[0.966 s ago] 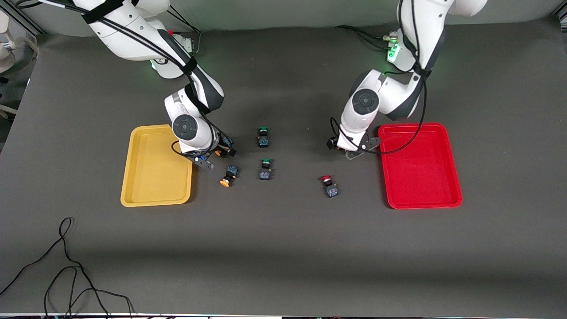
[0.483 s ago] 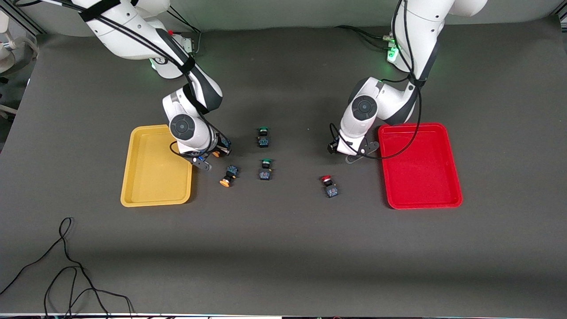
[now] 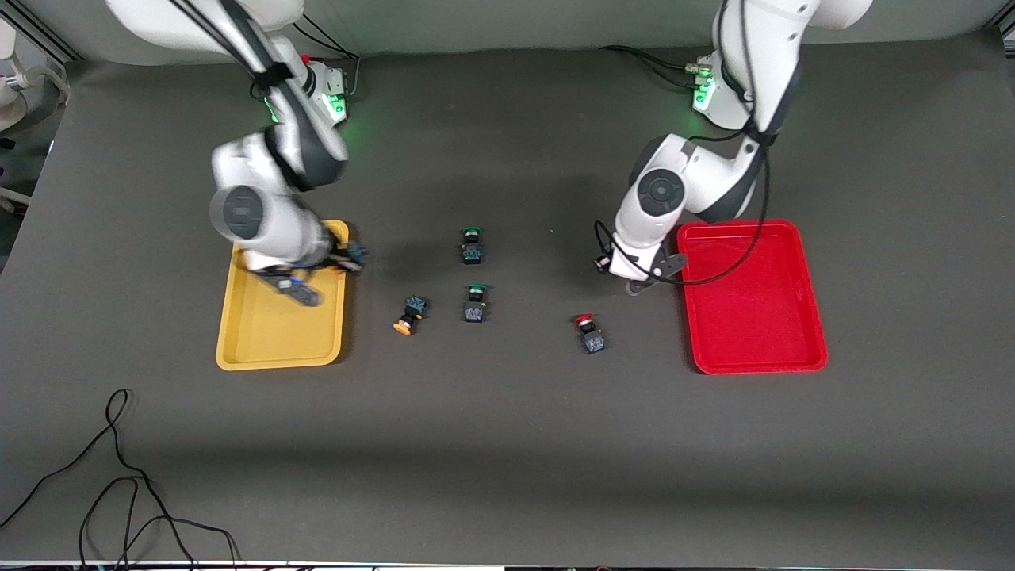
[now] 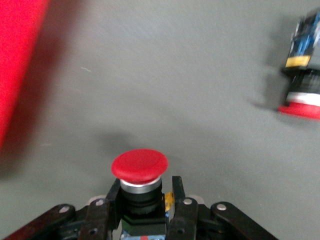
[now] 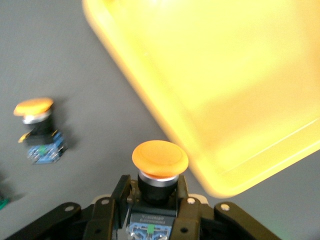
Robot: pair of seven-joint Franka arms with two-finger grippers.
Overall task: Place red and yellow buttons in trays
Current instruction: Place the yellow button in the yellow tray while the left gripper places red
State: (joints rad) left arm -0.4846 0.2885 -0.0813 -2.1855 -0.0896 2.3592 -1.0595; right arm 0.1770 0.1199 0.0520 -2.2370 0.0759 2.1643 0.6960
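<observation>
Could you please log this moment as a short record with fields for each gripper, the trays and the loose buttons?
left gripper: shut on red button, over the table beside the red tray
right gripper: shut on yellow button, at the yellow tray rim
red tray: no buttons in it
yellow tray: no buttons seen in it
loose on table: one yellow button, one red button, two green buttons, all between the trays

Right gripper clamped on yellow-capped button, apparently over yellow tray's rim. Left gripper clamped on red-capped button, above table beside red tray.
</observation>
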